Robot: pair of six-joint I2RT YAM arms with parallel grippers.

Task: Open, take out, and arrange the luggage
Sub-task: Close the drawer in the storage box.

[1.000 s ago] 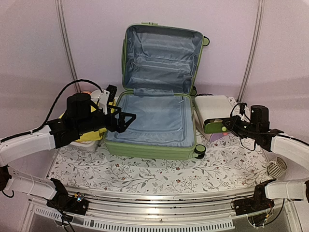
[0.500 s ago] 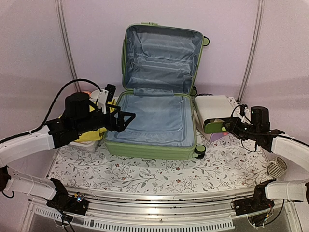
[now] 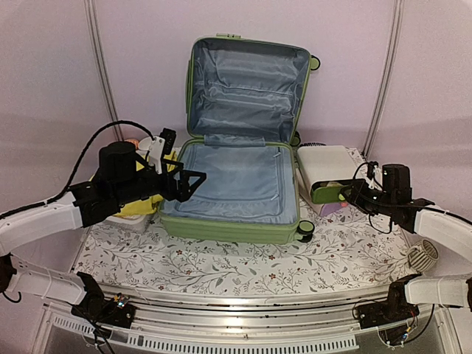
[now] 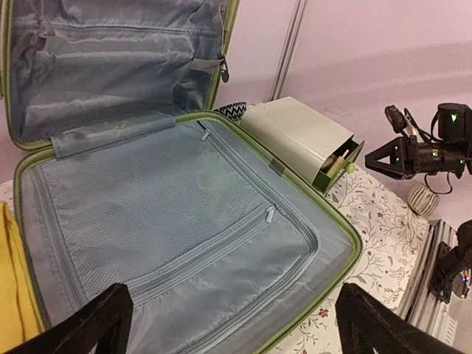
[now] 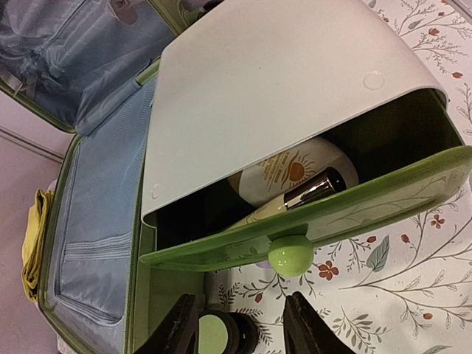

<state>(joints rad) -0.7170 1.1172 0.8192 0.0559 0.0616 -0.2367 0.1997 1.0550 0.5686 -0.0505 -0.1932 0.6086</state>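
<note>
Found left arm reaching in from the left, elbow raised, wrist about level, with left gripper (image 3: 193,186) hanging over the left rim of the luggage (image 3: 228,230). Noted its jaws spread wide, holding nothing, framing the lower half's lining in the left wrist view.

Found right arm low along the right side, forearm angled inward, with right gripper (image 3: 346,193) aimed at the green drawer front (image 3: 323,193) of a small white box (image 3: 324,162). Noted those jaws parted with nothing gripped, tips just short of the round green knob (image 5: 289,256) and not touching it.

Logged the luggage at table centre, lying open, lower half flat on the floral cloth (image 3: 221,269), lid upright toward the back wall. Marked a light-green shell, grey-blue lining, a zipped mesh pocket (image 4: 162,221) across the lower half, and a black wheel (image 3: 304,228) with green cap at the near-right corner.

Saw the drawer pulled partly out, showing a pale bottle with a sun mark (image 5: 287,171) and a silver-collared tube (image 5: 313,188).

Recorded the box just beside the luggage's right wall, and a yellow cloth (image 3: 139,208) against its left wall, under the left arm. Noted a broad strip of bare floral cloth between the luggage's front wall and the near rail. Spotted more cloth right of the box, around a small ribbed round object (image 3: 422,257).
</note>
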